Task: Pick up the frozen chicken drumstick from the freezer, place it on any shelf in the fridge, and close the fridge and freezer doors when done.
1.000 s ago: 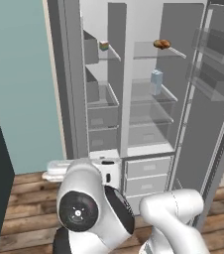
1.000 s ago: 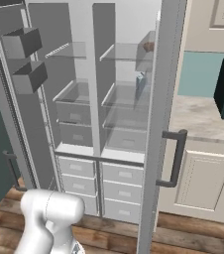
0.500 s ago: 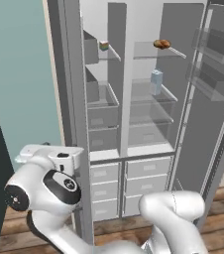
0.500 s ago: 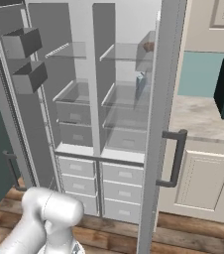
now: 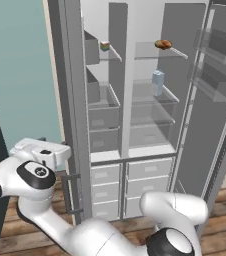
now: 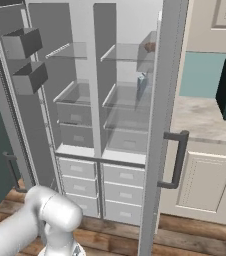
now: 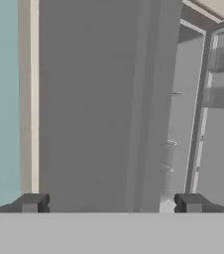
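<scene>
Teal wall behind, claw [image 7: 111, 203] spread empty at freezer door [image 7: 89, 99], drumstick [image 6: 150, 47] half hidden by fridge door [image 6: 160, 125]

The white arm rises from the lower right of the left base view, bends low, and reaches to the left side, where the wrist turns upward. In the hand view the gripper [image 7: 111, 203] has its two dark fingertips [image 7: 30, 203] standing wide apart, and nothing is between them.
</scene>
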Available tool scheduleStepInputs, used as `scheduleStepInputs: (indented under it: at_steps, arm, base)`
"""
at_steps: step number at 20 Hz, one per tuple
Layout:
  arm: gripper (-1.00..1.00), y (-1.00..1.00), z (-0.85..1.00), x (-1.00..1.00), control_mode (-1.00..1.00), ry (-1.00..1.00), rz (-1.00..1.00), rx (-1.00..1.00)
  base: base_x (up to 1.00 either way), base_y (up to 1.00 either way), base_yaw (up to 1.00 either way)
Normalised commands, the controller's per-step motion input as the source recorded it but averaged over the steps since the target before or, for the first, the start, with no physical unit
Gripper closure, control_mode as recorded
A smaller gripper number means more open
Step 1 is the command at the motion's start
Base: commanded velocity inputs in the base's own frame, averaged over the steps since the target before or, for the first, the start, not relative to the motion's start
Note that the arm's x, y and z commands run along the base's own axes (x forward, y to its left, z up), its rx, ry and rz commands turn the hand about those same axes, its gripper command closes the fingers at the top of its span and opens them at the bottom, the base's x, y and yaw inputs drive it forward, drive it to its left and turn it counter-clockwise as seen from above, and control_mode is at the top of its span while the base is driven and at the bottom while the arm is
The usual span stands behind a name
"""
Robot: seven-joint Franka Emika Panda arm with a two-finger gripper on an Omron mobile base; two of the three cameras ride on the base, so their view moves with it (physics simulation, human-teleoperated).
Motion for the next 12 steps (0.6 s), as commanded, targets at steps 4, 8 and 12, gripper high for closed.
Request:
scheduleStepInputs:
  at_steps: [4, 8, 12]
  arm:
    - [-1.00, 0.00, -0.15, 0.70, -1.00, 0.00, -0.14, 0.00]
    - [-1.00, -0.05, -0.05, 0.58, -1.00, 0.00, -0.11, 0.00]
    - [-1.00, -0.54, 0.00, 0.24, -1.00, 0.00, -0.01, 0.00]
  base:
    - [0.00, 0.00, 0.00]
    - [0.00, 0.00, 0.00]
    - [0.00, 0.00, 0.00]
